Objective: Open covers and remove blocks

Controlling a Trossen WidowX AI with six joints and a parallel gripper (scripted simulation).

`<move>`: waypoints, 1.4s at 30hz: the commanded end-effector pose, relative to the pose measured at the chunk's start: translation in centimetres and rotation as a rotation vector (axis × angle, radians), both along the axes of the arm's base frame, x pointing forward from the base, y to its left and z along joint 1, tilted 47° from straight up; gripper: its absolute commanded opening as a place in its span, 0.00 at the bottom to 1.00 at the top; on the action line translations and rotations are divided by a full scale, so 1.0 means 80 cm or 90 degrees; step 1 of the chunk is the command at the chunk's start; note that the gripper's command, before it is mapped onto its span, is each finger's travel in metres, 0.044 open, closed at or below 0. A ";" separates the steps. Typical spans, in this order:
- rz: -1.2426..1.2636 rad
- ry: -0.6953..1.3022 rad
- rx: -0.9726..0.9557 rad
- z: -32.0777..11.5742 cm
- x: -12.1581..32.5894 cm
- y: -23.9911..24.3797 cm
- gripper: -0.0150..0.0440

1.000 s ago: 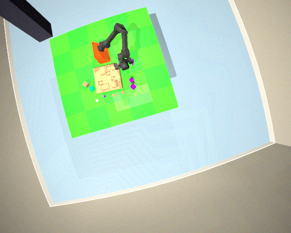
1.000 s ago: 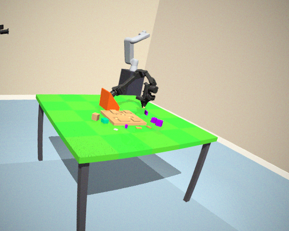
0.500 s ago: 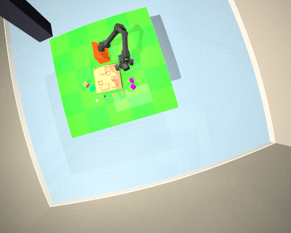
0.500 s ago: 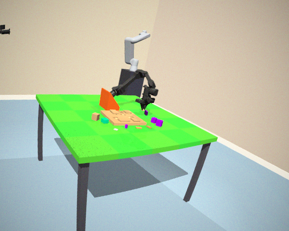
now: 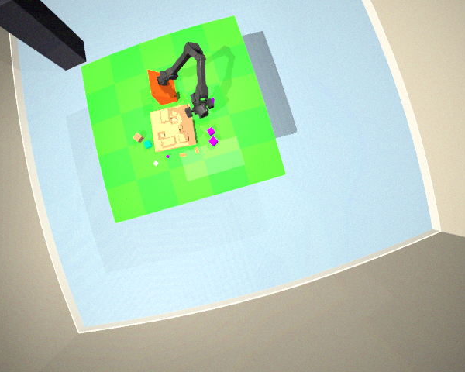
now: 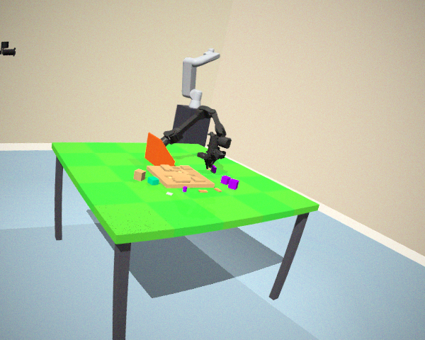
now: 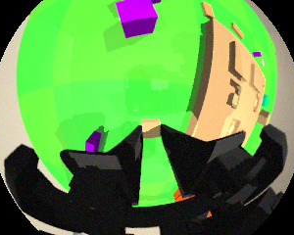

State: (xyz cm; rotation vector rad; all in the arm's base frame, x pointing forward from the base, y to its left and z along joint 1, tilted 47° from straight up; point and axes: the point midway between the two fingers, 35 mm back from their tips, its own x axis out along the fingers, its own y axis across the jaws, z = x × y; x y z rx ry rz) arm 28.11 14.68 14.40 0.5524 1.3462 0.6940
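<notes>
Gripper fingers pinch a small tan block at their tips, with the puzzle board close by on the green table. In the wrist view the board lies to the right of the fingertips and runs up the picture, while green tabletop shows beyond the held block; from the top, the hand sits by the board's upper right corner, part of its body overlapping that corner. The board lies flat, its top face upward, nearly square in outline, so no long axis stands out clearly; in the top view its sides lean slightly, roughly in line with the table's edges. The held block's visible face looks a little wider across the gap between the fingers than it is tall, but its full length cannot be told. A thin purple piece stands near the gripper, on the side away from the board.
</notes>
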 end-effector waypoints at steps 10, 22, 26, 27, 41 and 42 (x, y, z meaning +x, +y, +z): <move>-0.001 0.007 0.001 -0.020 -0.001 0.019 0.39; -0.002 0.007 0.005 -0.032 -0.004 0.036 0.39; 0.000 0.001 0.008 -0.028 -0.003 0.035 0.52; 0.000 0.001 0.008 -0.028 -0.003 0.035 0.57; 0.000 0.002 0.004 -0.017 -0.002 0.021 1.00; 0.000 0.002 0.004 -0.015 -0.002 0.018 1.00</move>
